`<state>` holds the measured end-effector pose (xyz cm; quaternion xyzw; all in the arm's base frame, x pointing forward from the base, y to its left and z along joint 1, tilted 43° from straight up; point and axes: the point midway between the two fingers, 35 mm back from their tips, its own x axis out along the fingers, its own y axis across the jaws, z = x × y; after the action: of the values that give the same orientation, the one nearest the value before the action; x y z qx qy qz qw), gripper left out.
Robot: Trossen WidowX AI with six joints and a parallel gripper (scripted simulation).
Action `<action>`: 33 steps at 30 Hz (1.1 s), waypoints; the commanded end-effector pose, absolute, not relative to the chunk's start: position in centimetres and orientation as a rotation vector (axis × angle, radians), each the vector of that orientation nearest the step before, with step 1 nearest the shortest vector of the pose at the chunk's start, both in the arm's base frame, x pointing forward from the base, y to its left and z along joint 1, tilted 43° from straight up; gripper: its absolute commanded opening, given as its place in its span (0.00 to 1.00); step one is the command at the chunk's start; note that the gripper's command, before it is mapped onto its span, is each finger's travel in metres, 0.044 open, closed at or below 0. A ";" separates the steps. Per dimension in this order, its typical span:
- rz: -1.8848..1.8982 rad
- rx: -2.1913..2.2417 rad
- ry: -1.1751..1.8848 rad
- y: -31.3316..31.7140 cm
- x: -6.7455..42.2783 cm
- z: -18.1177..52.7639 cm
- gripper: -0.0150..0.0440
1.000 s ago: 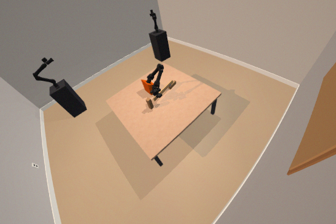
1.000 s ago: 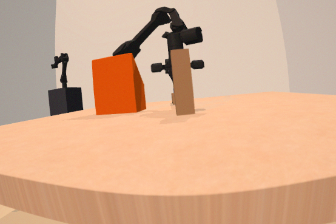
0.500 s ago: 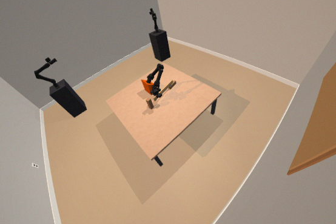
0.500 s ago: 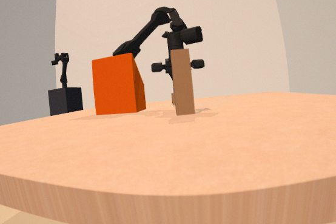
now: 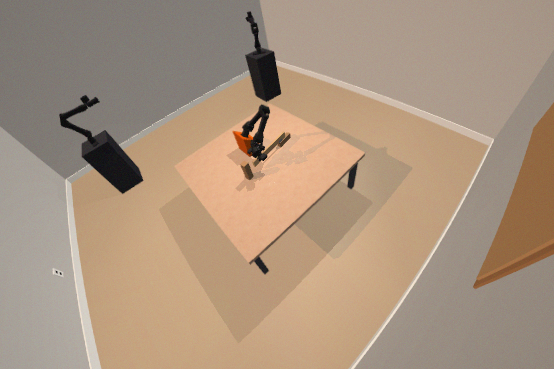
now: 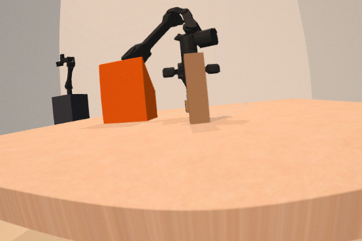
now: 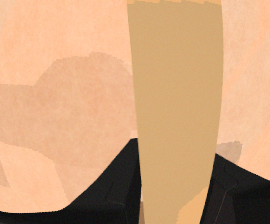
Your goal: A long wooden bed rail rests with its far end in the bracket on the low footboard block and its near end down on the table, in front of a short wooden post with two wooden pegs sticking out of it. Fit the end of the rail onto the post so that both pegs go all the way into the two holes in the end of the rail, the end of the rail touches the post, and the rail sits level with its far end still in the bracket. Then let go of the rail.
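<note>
The long wooden rail (image 7: 175, 83) (image 5: 272, 147) runs straight away from me in the wrist view, between my two black fingers. My gripper (image 7: 156, 144) (image 5: 259, 153) is shut on the rail near its near end. In the top view the rail slants from the low footboard block (image 5: 286, 138) down toward the short wooden post (image 5: 246, 170) (image 6: 197, 90). In the exterior view the post stands upright in front of my gripper (image 6: 191, 70) and hides the rail's end and the pegs. I cannot tell whether the rail's end touches the post.
An orange block (image 6: 125, 90) (image 5: 241, 142) stands at the arm's base, left of the post. The table (image 5: 280, 203) (image 6: 183, 172) carries everything. Two black pedestals (image 5: 111, 160) (image 5: 262, 75) with camera arms stand on the floor beyond the table.
</note>
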<state>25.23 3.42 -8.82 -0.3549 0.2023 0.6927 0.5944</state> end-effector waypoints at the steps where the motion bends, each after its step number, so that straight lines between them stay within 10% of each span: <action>1: 1.608 -0.825 0.469 3.4 25.2 -8.8 0.25; 33: 1.608 -0.825 0.469 3.3 25.2 -9.0 0.25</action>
<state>25.16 3.39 -8.88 -0.3539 0.2025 0.6927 0.5950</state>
